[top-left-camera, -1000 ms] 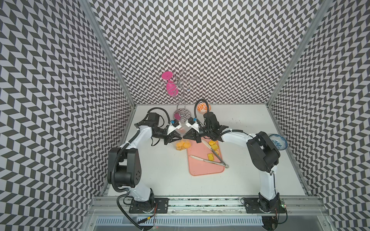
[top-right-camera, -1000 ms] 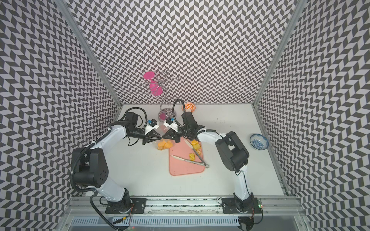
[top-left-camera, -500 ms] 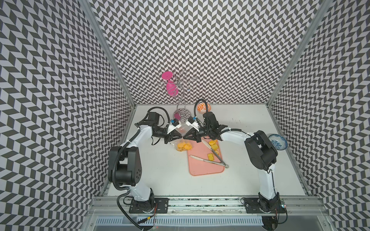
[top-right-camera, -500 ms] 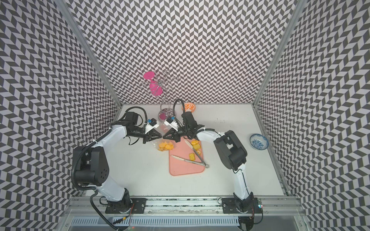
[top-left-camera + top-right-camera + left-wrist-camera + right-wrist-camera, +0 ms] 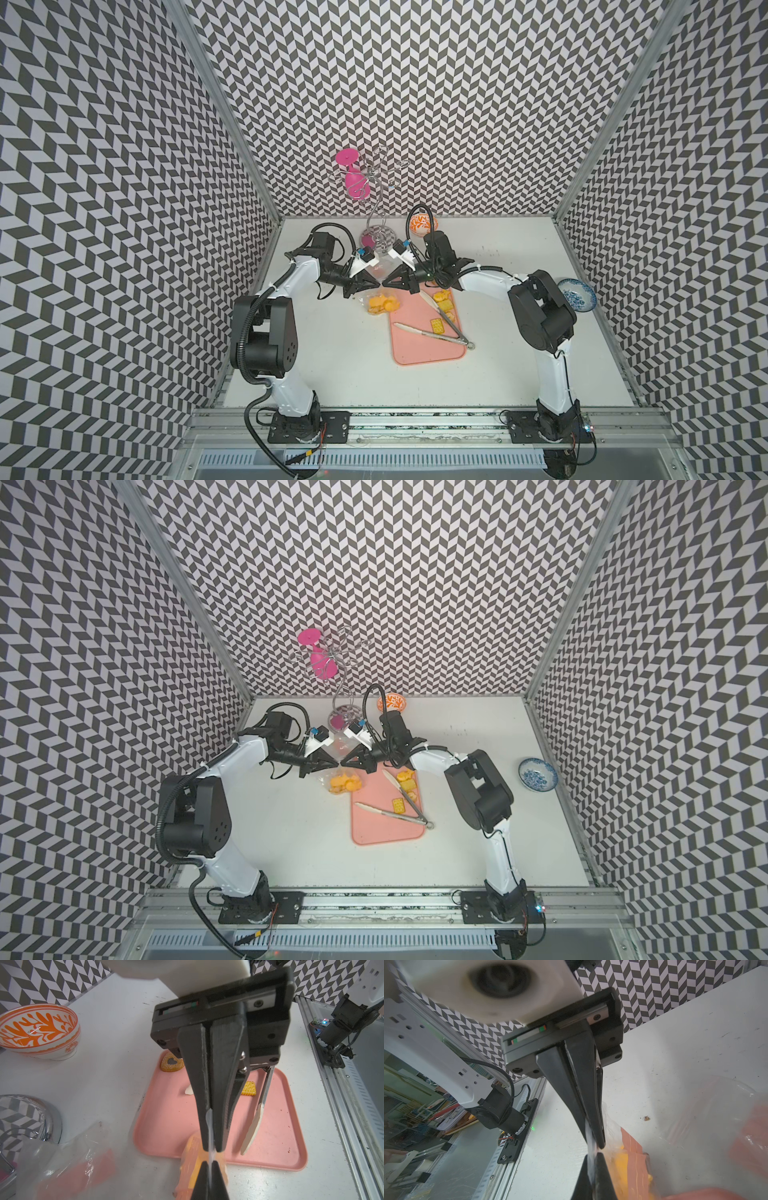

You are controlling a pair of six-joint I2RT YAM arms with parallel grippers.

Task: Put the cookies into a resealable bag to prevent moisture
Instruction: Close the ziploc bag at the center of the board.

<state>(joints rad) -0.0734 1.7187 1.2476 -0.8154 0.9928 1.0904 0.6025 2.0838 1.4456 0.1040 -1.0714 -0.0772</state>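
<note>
The left gripper (image 5: 376, 284) is pressed shut on a thin fold of the clear bag (image 5: 68, 1153). The right gripper (image 5: 385, 284) is clamped on the same fold, so the two sets of tips meet nose to nose, almost touching, low over the table (image 5: 519, 365). In the left wrist view the film shows as a pale line running between both pairs of fingers. The bag sags away from the pinch, with red strips on it. A heap of yellow-orange cookies (image 5: 381, 305) lies inside it on the table, just beside the pink tray (image 5: 419, 351). More cookies lie on the tray: a cluster at its far end, a heart one (image 5: 172, 1062) at a corner and a square cracker (image 5: 436, 326). Open tongs (image 5: 432, 335) lie across it. An orange bowl (image 5: 420, 224) and a wire rack (image 5: 380, 237) holding a pink glass (image 5: 354, 185) stand behind. A blue bowl (image 5: 577, 294) sits well off to the right.
</note>
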